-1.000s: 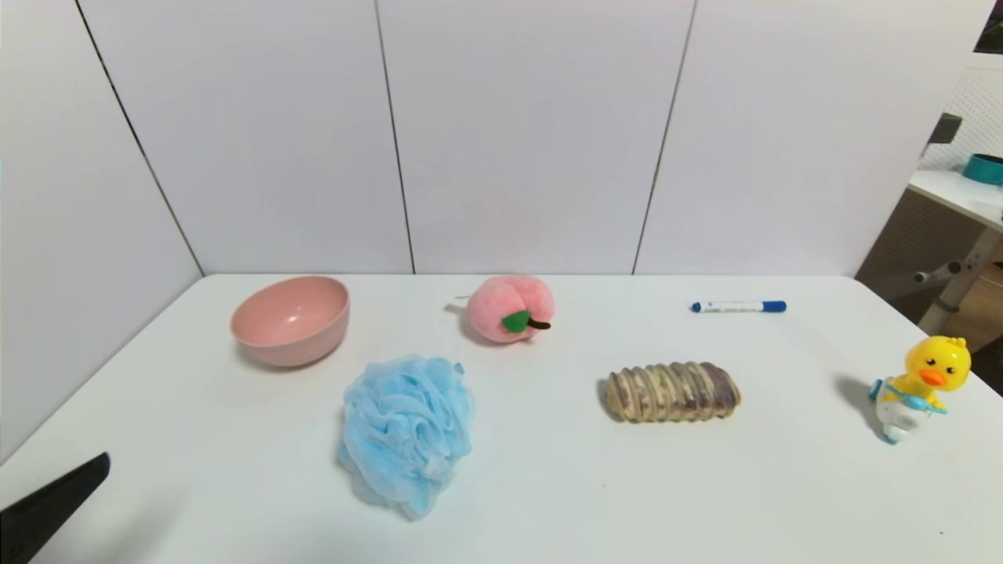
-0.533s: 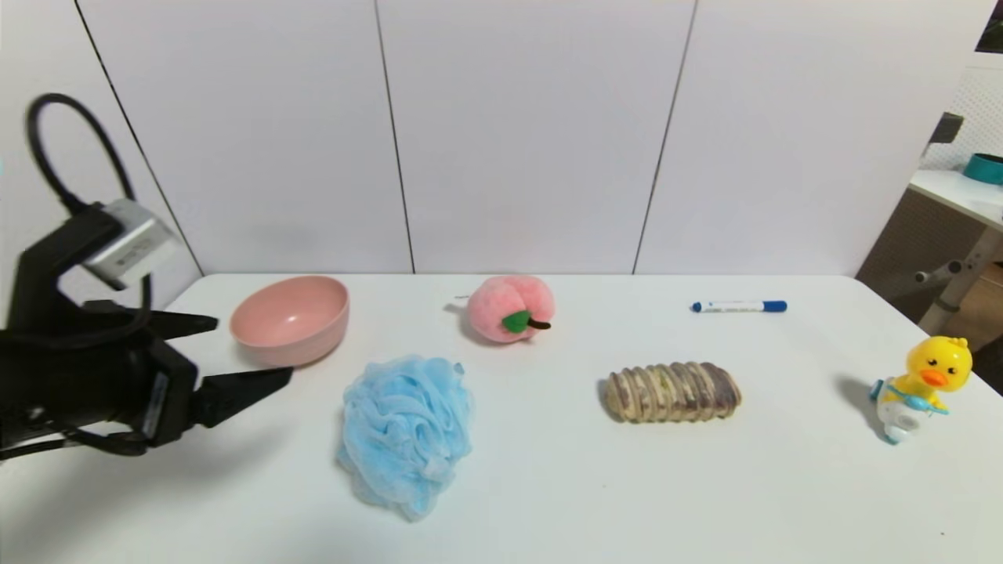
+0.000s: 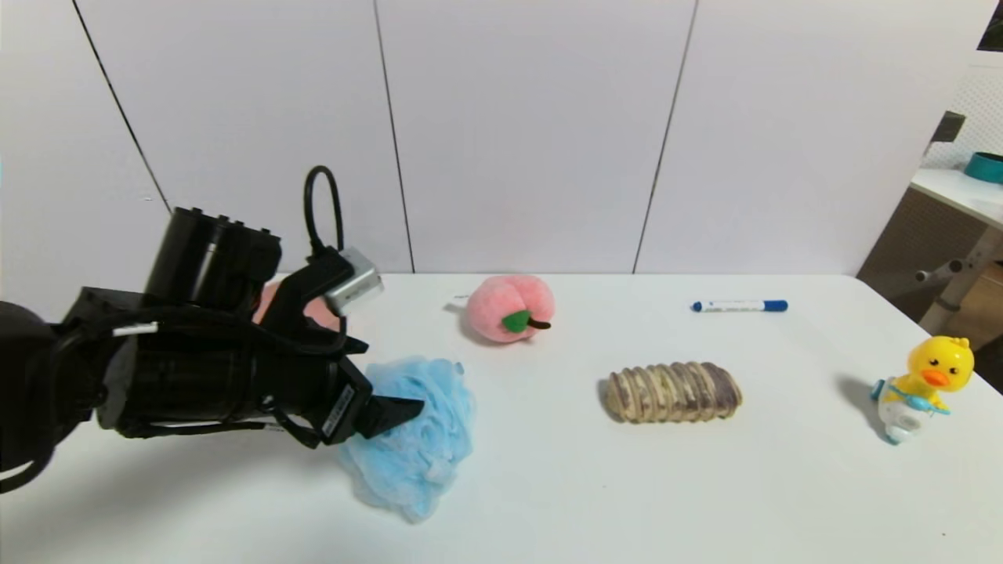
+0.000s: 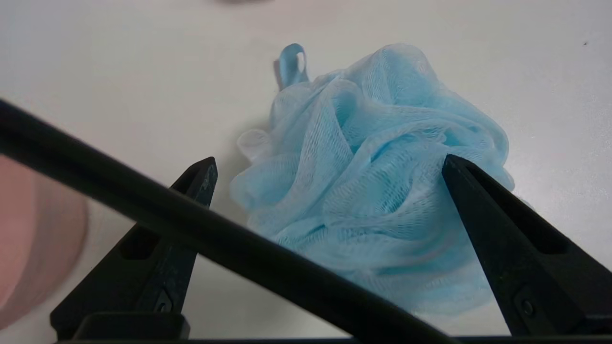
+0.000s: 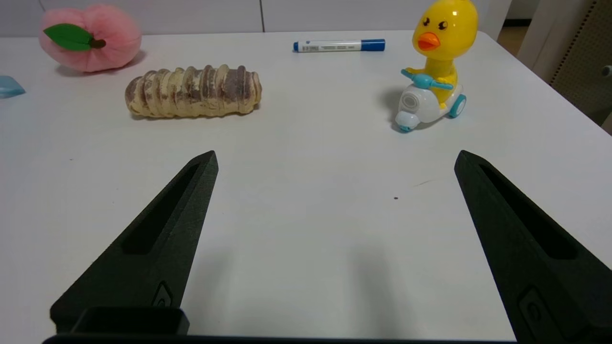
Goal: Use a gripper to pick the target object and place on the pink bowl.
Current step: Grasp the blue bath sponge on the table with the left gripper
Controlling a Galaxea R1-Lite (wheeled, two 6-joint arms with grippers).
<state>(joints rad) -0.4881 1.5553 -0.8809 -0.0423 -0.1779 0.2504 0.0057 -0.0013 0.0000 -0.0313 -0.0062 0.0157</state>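
The bath pouf (image 3: pixel 415 439) lies near-left on the white table (image 3: pixel 627 486), directly ahead of your left gripper (image 4: pixel 327 165), whose spread fingers straddle it without pinching. The pink bowl (image 3: pixel 313 309), mostly hidden behind that arm, sits just beyond. Your right gripper (image 5: pixel 334 160) hangs spread over bare table.

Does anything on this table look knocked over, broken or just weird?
Nothing stands out. The blue bath pouf, plush peach, striped bread roll, marker and duck toy all sit intact; the left end effector hangs open over the pouf.
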